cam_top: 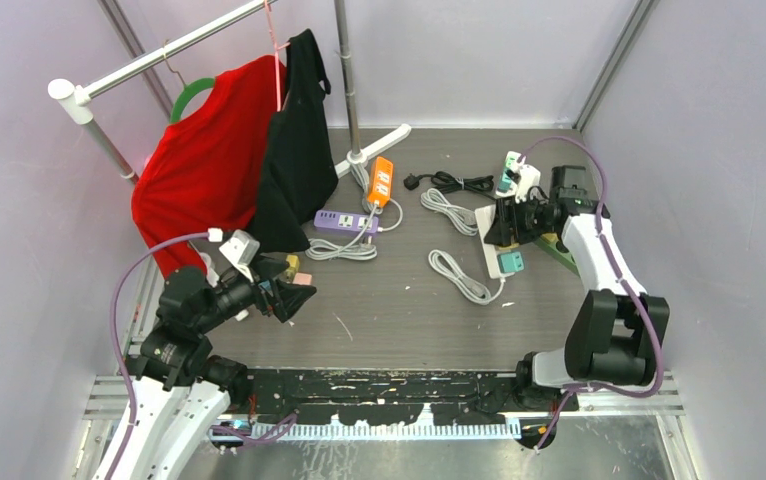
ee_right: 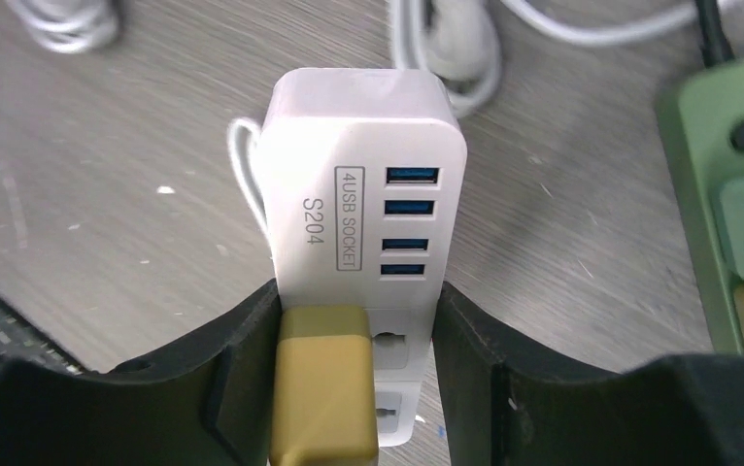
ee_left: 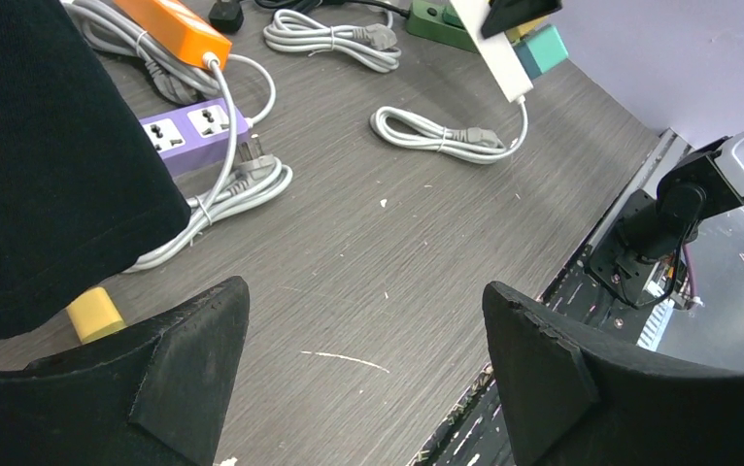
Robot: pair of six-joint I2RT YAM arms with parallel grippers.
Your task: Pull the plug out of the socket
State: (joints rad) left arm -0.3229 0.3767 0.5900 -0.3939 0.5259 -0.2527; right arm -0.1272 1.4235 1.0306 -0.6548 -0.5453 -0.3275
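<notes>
In the top view, the white power strip [cam_top: 487, 258] is seen held up off the tabletop [cam_top: 399, 310] at the right, with the right jaws closed over its middle. The plug is partly hidden there by the fingers. The left jaws are held well apart from it, near the hanging black garment [cam_top: 294, 165].

In the left wrist view, the left jaws are seen spread wide, with only bare tabletop between them. A purple power strip [ee_left: 198, 131] lies ahead.

In the right wrist view, the mustard-yellow plug [ee_right: 324, 383] is shown seated in the strip, next to its four-port USB end. The right jaws are closed against the strip's two long sides, so the strip is pinched rather than the plug. One of the pads [ee_right: 237, 374] appears to touch the plug's side, while the other is kept apart from it.

The plug is judged rigid, light and smooth-sided, held only by pin friction. It is best taken across its flat sides and drawn straight off the face. The light strip would be lifted along unless pinned.
</notes>
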